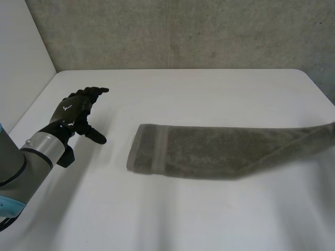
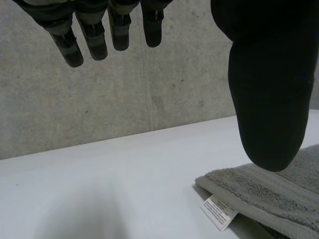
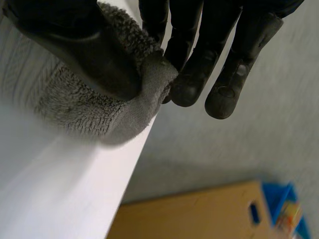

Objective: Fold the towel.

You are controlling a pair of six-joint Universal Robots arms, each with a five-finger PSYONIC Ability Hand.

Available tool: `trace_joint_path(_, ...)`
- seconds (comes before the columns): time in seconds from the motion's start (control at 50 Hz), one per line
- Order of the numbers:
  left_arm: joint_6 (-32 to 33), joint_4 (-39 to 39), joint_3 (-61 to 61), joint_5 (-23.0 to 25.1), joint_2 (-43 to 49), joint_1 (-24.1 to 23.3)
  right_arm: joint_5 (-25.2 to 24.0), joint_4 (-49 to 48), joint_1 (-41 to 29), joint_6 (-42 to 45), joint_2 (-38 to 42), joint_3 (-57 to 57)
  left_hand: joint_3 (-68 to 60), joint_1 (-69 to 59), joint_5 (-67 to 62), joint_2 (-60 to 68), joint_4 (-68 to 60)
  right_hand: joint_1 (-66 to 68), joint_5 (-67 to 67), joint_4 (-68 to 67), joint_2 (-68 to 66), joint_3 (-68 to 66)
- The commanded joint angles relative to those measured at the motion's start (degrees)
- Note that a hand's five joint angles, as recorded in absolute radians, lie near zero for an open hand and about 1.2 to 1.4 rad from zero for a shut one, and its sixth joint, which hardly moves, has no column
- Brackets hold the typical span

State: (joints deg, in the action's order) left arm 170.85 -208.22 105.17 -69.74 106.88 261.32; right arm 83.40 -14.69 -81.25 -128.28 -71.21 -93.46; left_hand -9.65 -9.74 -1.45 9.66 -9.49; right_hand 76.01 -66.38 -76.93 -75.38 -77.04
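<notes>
Grey terry-cloth towel [image 1: 209, 151], fluffy pile with a flat woven band, folded into a long strip across the smooth white desk [image 1: 183, 214]. Its right end is raised near the desk's right edge. Right hand [image 3: 199, 45] pinches that end between thumb and fingers. Left hand [image 1: 76, 107] has fingers spread and holds nothing, above the desk beside the towel's other end. White label [image 2: 219, 211] at that end's corner. Rough grey concrete wall [image 1: 183, 31] behind.

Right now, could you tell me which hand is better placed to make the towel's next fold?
The right hand: it pinches the towel's raised end between thumb and fingers. The left hand is open, beside the other end, not touching it.
</notes>
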Motion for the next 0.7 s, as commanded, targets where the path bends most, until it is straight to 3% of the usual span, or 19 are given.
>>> trace_joint_path(0.02, 0.01, -0.17, 0.39, 0.05, -0.35, -0.02, 2.46, 0.10, -21.52, 0.92, 1.68, 9.07, -0.35, -0.26, 1.45, 0.34, -0.51, 3.99, -3.62, -3.07, -4.62, -2.96)
trace_joint_path(0.04, 0.09, -0.34, 0.48, -0.04, -0.35, -0.02, 3.25, 0.10, -27.06, 1.27, 3.60, 11.09, -0.35, -0.26, 1.45, 0.34, -0.51, 3.99, -3.62, -3.07, -4.62, -2.96)
trace_joint_path(0.06, 0.09, -0.69, 0.56, -0.04, -0.35, -0.02, 3.26, 0.10, -27.12, 1.28, 3.62, 11.11, -0.35, -0.26, 1.45, 0.34, -0.51, 3.99, -3.62, -3.07, -4.62, -2.96)
trace_joint_path(0.1, 0.27, -1.13, 0.91, -0.04, -0.27, -0.02, 4.66, 0.01, -38.57, 1.63, 8.43, 14.96, -0.35, -0.26, 1.45, 0.34, -0.51, 3.99, -3.62, -3.07, -4.62, -2.96)
trace_joint_path(0.12, 0.53, -1.74, 1.26, -0.04, -0.35, -0.10, 4.67, 0.01, -38.63, 1.63, 8.45, 14.98, -0.35, -0.26, 1.45, 0.34, -0.51, 3.99, -3.62, -3.07, -4.62, -2.96)
trace_joint_path(0.16, 0.62, -2.27, 1.62, -0.04, -0.35, -0.11, 5.46, -0.16, -48.17, 1.63, 15.01, 19.26, -0.35, -0.26, 1.45, 0.34, -0.51, 3.99, -3.62, -3.07, -4.62, -2.96)
trace_joint_path(0.32, 0.97, -4.65, 2.24, -0.13, 0.08, -0.46, 7.21, -0.07, -59.71, 1.45, 27.42, 26.75, -0.35, -0.26, 1.45, 0.34, -0.51, 3.99, -3.62, -3.07, -4.62, -2.96)
trace_joint_path(0.34, 1.06, -4.91, 2.24, -0.13, 0.43, -0.46, 7.22, -0.07, -59.72, 1.45, 27.44, 26.75, -0.35, -0.26, 1.45, 0.34, -0.51, 3.99, -3.62, -3.07, -4.62, -2.96)
trace_joint_path(0.36, 1.06, -4.92, 2.24, -0.13, 0.44, -0.46, 7.22, -0.42, -60.51, 1.28, 28.31, 27.02, -0.35, -0.26, 1.45, 0.34, -0.51, -5.44, 5.81, 6.37, 4.82, 6.48)
trace_joint_path(0.38, 1.06, -5.09, 2.15, -0.22, 0.61, -0.54, 7.30, -0.43, -60.78, 1.01, 28.58, 27.11, -0.35, -0.26, 1.45, 0.34, -0.51, -26.69, 27.05, 27.61, 26.06, 27.72)
trace_joint_path(0.4, 1.06, -5.09, 2.15, -0.22, 0.61, -0.54, 7.30, -0.43, -60.78, 1.01, 28.58, 27.11, -0.35, -0.26, 1.45, 0.34, -0.51, -26.90, 27.27, 27.82, 26.27, 27.93)
trace_joint_path(0.42, 1.06, -5.18, 2.15, -0.13, 0.70, -0.54, 7.57, -0.34, -60.78, 0.75, 28.32, 26.93, -0.35, -0.26, 1.45, 0.34, -0.51, -46.72, 47.09, 47.64, 46.09, 47.75)
trace_joint_path(0.44, 1.06, -5.18, 2.15, -0.13, 0.79, -0.54, 7.57, -0.34, -60.78, 0.75, 28.32, 26.93, -0.35, -0.26, 1.45, 0.34, -0.51, -46.92, 47.28, 47.84, 46.29, 47.95)
trace_joint_path(0.46, 1.06, -5.18, 2.15, -0.13, 0.79, -0.54, 7.83, -0.25, -60.69, 0.57, 27.53, 26.23, -0.35, -0.26, 1.45, 0.34, -0.51, -63.40, 63.77, 64.33, 62.78, 64.44)
trace_joint_path(0.6, 1.06, -6.14, 2.41, -0.13, 0.70, -0.81, 9.85, 0.19, -57.44, -7.86, 16.89, 17.70, -0.35, -0.26, 1.45, 0.34, -0.51, -66.01, 66.38, 66.93, 65.38, 67.04)
trace_joint_path(0.7, 1.32, -6.41, 2.15, -0.39, 0.79, -2.03, 9.07, 0.54, -44.81, -20.67, 4.70, 3.94, -0.35, -0.26, 1.45, 0.34, -0.51, -66.01, 66.38, 66.93, 65.38, 67.04)
